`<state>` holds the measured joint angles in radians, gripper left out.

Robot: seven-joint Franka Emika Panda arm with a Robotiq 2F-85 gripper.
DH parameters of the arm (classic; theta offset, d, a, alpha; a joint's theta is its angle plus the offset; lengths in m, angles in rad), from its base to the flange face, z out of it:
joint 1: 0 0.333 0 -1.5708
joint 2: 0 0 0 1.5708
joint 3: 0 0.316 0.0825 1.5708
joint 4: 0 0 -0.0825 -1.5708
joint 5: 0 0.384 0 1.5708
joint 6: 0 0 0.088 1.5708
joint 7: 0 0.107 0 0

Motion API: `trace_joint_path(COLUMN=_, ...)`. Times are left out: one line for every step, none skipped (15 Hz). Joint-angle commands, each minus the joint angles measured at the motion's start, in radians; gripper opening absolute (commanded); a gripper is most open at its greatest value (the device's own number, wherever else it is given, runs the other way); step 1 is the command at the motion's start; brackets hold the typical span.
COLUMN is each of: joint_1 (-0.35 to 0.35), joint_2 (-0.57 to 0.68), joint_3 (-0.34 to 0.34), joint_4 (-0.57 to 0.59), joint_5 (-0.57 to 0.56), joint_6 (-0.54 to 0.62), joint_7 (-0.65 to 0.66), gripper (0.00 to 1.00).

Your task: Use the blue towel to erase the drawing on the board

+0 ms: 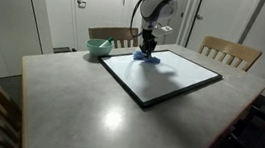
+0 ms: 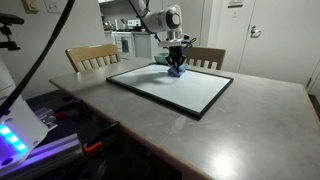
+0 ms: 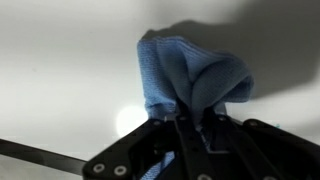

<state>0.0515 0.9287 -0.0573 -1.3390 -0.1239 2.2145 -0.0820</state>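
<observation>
A white board [image 1: 162, 75] with a black frame lies flat on the table; it also shows in the exterior view from the opposite side [image 2: 175, 88]. My gripper [image 1: 148, 46] is shut on the blue towel [image 1: 146, 56] and presses it onto the board's far part, as both exterior views show [image 2: 176, 70]. In the wrist view the bunched blue towel [image 3: 190, 75] hangs from my jaws [image 3: 185, 125] against the white board [image 3: 60, 60]. No drawing marks are visible on the board.
A light green container [image 1: 98, 47] stands on the table beside the board's far corner. Wooden chairs [image 1: 229, 52] [image 2: 92, 57] stand around the grey table [image 1: 79, 103]. The board's black frame edge [image 3: 40, 153] shows low in the wrist view.
</observation>
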Motion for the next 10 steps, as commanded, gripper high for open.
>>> trace_joint_path(joint_1=0.010, joint_2=0.069, joint_3=0.039, joint_4=0.045, joint_5=-0.008, joint_6=0.016, joint_7=-0.018, gripper=0.04)
trace_joint_path(joint_1=0.013, joint_2=0.070, joint_3=0.057, joint_4=0.051, joint_5=-0.002, joint_6=0.011, joint_7=-0.034, gripper=0.04)
trace_joint_path(joint_1=0.017, joint_2=0.073, joint_3=0.070, joint_4=0.055, joint_5=-0.001, joint_6=0.010, joint_7=-0.048, gripper=0.04)
trace_joint_path(joint_1=0.022, joint_2=0.074, joint_3=0.083, joint_4=0.061, joint_5=0.002, joint_6=0.007, joint_7=-0.059, gripper=0.04)
trace_joint_path(joint_1=0.026, joint_2=0.076, joint_3=0.096, joint_4=0.067, joint_5=0.004, joint_6=0.004, joint_7=-0.072, gripper=0.04)
trace_joint_path(joint_1=0.030, joint_2=0.079, joint_3=0.106, joint_4=0.073, joint_5=0.005, joint_6=0.002, joint_7=-0.083, gripper=0.04)
trace_joint_path(joint_1=0.033, joint_2=0.081, joint_3=0.118, joint_4=0.080, joint_5=0.009, joint_6=-0.001, joint_7=-0.096, gripper=0.04)
trace_joint_path(joint_1=0.034, joint_2=0.083, joint_3=0.127, joint_4=0.086, joint_5=0.012, joint_6=-0.003, joint_7=-0.109, gripper=0.04)
trace_joint_path(joint_1=0.035, joint_2=0.087, joint_3=0.133, joint_4=0.089, joint_5=0.013, joint_6=-0.002, joint_7=-0.118, gripper=0.04)
trace_joint_path(joint_1=0.036, joint_2=0.089, joint_3=0.137, joint_4=0.092, joint_5=0.013, joint_6=-0.006, joint_7=-0.124, gripper=0.04)
